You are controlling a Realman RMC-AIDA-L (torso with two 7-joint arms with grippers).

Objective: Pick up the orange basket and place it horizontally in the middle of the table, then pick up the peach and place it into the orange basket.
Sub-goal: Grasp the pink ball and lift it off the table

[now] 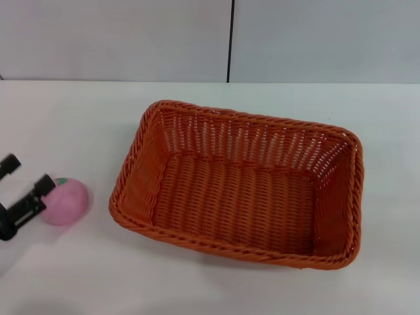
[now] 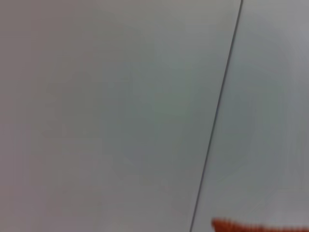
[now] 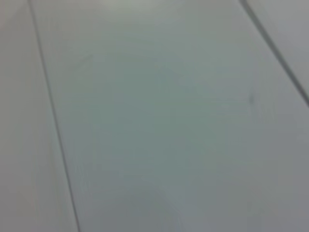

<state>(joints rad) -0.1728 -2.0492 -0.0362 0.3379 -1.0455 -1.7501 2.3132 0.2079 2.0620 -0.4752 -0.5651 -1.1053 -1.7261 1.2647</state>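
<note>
The orange basket (image 1: 139,190) lies empty in the middle of the white table (image 1: 72,118), long side across, slightly turned. A sliver of its rim (image 2: 256,226) shows in the left wrist view. The pink peach (image 1: 65,201) rests on the table left of the basket, a hand's width from its short wall. My left gripper (image 1: 27,174) is at the far left edge, open, and its nearer finger (image 1: 41,189) reaches the peach's upper left side. The peach is not between the fingers. The right gripper is out of view.
A pale wall with a dark vertical seam (image 1: 230,39) rises behind the table's far edge. Bare tabletop lies in front of the basket and to its right. The right wrist view shows only pale panels with thin seams.
</note>
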